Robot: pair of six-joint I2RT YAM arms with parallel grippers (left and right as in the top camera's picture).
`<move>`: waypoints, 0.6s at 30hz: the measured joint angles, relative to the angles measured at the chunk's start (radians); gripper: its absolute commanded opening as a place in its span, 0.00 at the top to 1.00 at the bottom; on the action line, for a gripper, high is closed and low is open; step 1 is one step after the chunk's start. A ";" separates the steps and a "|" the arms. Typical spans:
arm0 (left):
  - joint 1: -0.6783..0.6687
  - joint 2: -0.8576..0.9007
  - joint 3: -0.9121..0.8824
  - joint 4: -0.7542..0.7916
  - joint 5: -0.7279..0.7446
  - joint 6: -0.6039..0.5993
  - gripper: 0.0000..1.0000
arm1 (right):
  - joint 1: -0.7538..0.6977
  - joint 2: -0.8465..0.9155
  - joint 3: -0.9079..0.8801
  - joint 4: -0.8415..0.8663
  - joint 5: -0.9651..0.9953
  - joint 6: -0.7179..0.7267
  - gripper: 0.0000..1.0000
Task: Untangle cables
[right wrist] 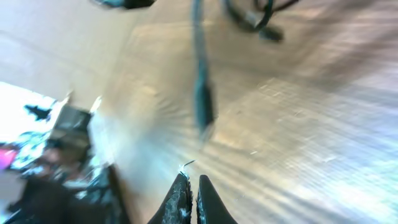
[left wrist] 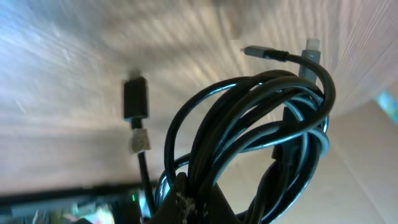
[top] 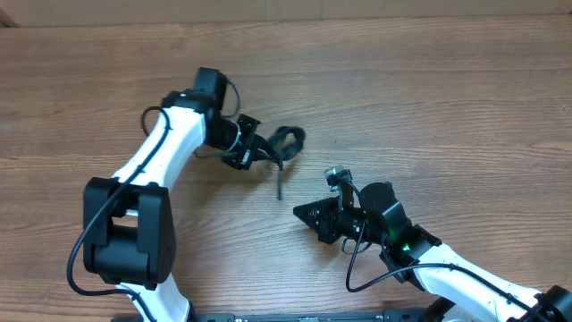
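Overhead view: the cables are bunched into a small black coil just above the middle of the frame, and one straight loose end trails down from it toward the lower part of the picture. My left gripper reaches in from the left and is clenched on the left side of that coil, grasping the bundle. In my left wrist camera the coil fills the right half of the frame as several glossy black loops rising from the bottom edge, where my grip is. A black plug on a thin cord shows at centre left, and another plug tip pokes out at the top. My right gripper sits below and slightly right of the coil, apart from it and pointing left, its fingers pressed together on nothing. In my right wrist camera the loose end is a blurred dark streak in the upper middle, well above the fingers. A wooden table lies under everything.
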 measured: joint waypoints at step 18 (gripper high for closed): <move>-0.010 0.000 0.000 -0.209 0.086 -0.101 0.96 | 0.002 0.000 -0.001 -0.006 0.380 -0.030 0.53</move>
